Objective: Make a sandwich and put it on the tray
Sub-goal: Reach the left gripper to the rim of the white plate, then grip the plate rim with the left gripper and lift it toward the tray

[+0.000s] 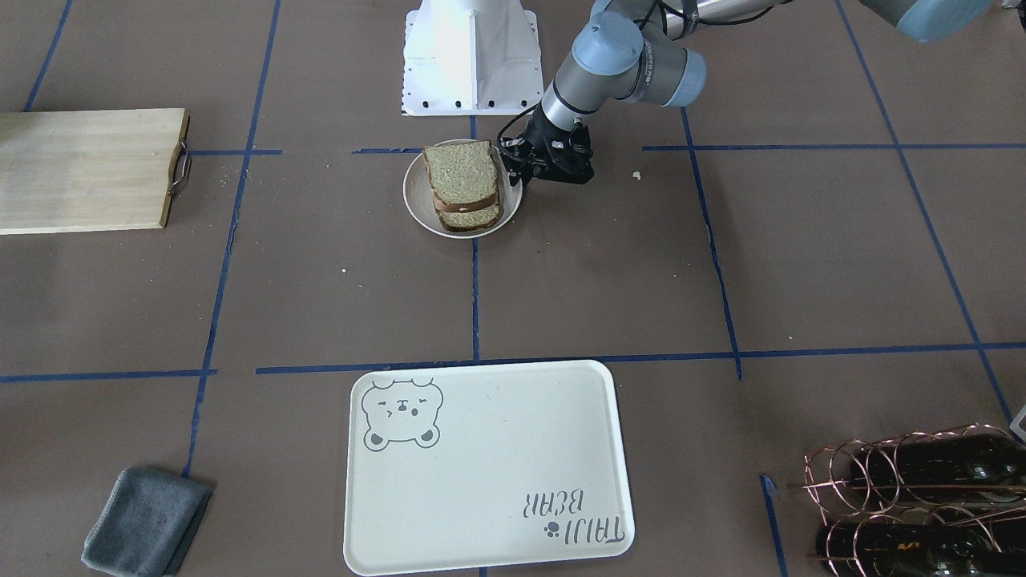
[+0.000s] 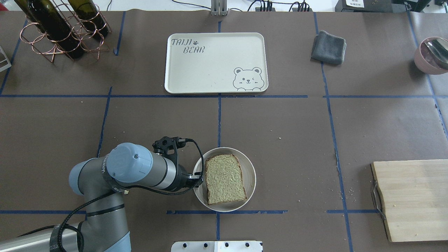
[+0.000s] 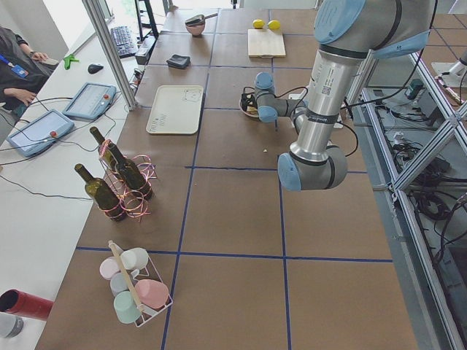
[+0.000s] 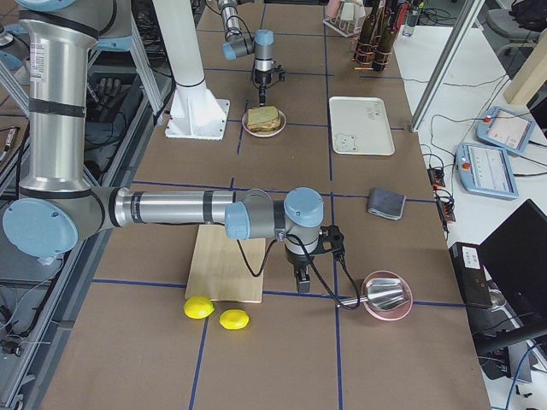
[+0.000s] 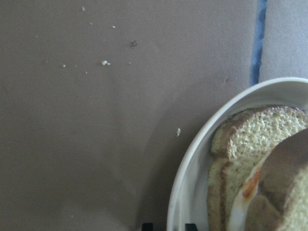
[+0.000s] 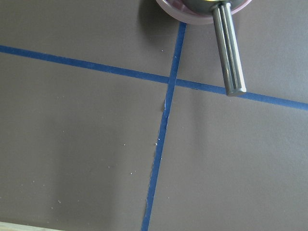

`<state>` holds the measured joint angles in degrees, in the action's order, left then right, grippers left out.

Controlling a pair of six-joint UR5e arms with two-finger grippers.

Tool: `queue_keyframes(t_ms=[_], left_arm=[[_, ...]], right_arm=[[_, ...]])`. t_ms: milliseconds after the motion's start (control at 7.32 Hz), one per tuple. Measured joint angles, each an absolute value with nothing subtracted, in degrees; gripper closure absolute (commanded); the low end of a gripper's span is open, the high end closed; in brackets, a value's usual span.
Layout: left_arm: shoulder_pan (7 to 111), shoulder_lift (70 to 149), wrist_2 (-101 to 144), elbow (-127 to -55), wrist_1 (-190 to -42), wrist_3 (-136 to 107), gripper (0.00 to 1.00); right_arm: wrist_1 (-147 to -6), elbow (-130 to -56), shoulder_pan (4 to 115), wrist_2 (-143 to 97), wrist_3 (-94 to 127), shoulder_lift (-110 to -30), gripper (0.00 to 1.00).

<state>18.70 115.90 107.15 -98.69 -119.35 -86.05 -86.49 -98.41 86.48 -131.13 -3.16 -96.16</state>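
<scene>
The left hand (image 1: 515, 171) is down at the edge of the small round plate (image 2: 251, 164). In the left wrist view its 2 fingers (image 5: 147, 226) stand 1 on each side of the plate's rim. Only their tips show, so I cannot tell if they are squeezing the rim yet or just waiting around it.

The hand is at the rim, I think, so it can move the plate without squashing the food.

The sandwich (image 2: 224, 179) lies on that plate. It has 2 slices of bread, 1 on top of the other, with the egg (image 5: 250, 185) peeking out between them. So the sandwich looks made.

The tray (image 2: 217, 63) with the bear face is well apart, across the bench (image 2: 280, 122) from the robot. The sandwich is not on it yet.

The right hand (image 4: 302, 280) hangs far off, near a pink bowl (image 4: 389, 295). I cannot tell if it is open or closed.
</scene>
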Motion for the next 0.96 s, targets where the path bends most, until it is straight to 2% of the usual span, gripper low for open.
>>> queue_keyframes(t_ms=[683, 957], left_arm=[[19.59, 115.87, 107.57, -99.62, -119.42, -85.66, 1.00], [24.85, 115.96, 111.32, -99.79, -119.60, -85.25, 1.00]], right_arm=[[-86.48, -98.30, 86.48, -131.05, -3.18, -96.16, 0.00], [-86.48, -98.07, 86.49, -130.99, -3.30, -96.15, 0.00]])
